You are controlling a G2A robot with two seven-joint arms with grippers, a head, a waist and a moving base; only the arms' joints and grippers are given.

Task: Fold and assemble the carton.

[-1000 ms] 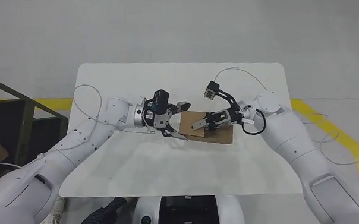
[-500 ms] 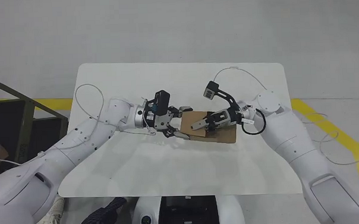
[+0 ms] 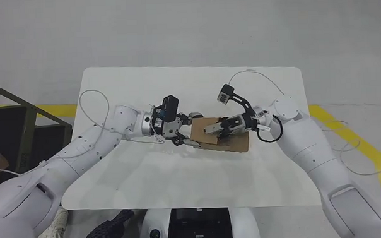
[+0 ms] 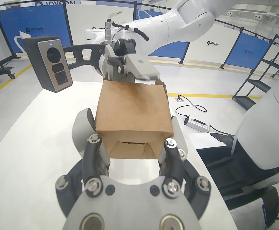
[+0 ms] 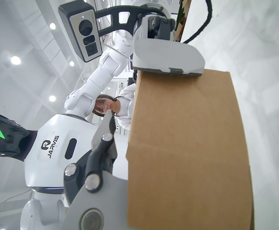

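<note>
Arms [image 3: 96,138]: glossy white shells, black bands at joints.
Left pincer [image 4: 133,124]: pale grey fingers [image 4: 80,130], black links, silver plate, round-head screws.
Right pincer [image 3: 217,127]: matching build.
Wrist cameras [image 4: 49,65]: black box, silver face, black bracket.
Cables [image 5: 206,15]: black at wrists, thin white loops over forearms.

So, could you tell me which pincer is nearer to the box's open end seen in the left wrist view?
Right. The right pincer sits right at that open end; the left pincer straddles the box at the opposite, closed end.
</note>
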